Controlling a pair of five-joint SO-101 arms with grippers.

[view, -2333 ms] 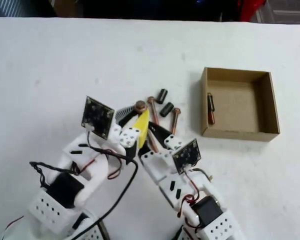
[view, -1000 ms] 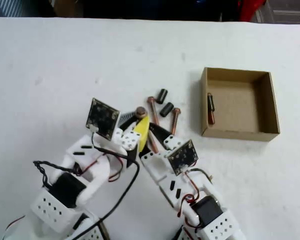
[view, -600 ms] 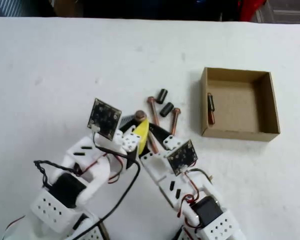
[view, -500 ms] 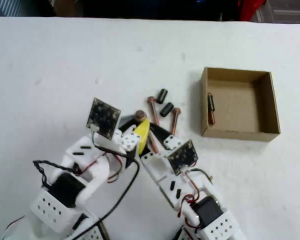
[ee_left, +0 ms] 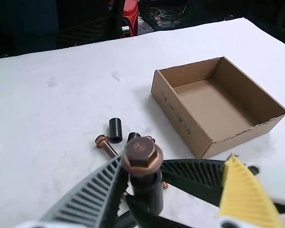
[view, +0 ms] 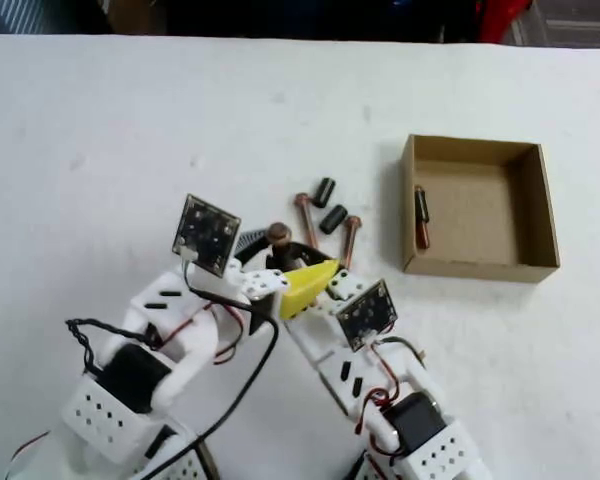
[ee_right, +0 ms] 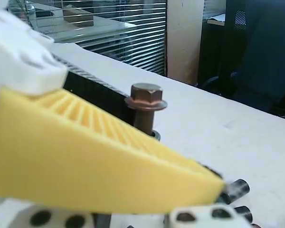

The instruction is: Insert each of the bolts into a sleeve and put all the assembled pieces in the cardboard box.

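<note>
Left tool [ee_left: 175, 164] hung released, yellow finger wide of the bolt [ee_left: 141, 153]; right tool [view: 285, 250] looked clenched on the sleeve [ee_left: 151, 190], bolt upright in it, above mid-bench. Best bet: grip firm, sleeve upright, carry it toward the box [view: 480, 268] by the right edge

in the right wrist view the yellow finger [ee_right: 95, 156] of the left gripper [ee_left: 176, 162] covers nearly all of the held sleeve [ee_right: 155, 136], leaving just its rim under the bolt [ee_right: 146, 98]. the loose sleeves [ee_right: 235, 187] farther off poke out from behind it, cut short. in the left wrist view the right gripper [ee_left: 149, 211], clamped on that sleeve, is cut off by the picture's edge. the bolt's head blocks part of one loose sleeve [ee_left: 132, 137], and the left wall of the cardboard box [ee_left: 178, 116] hides the assembled piece [view: 420, 217] just inside it.
</note>
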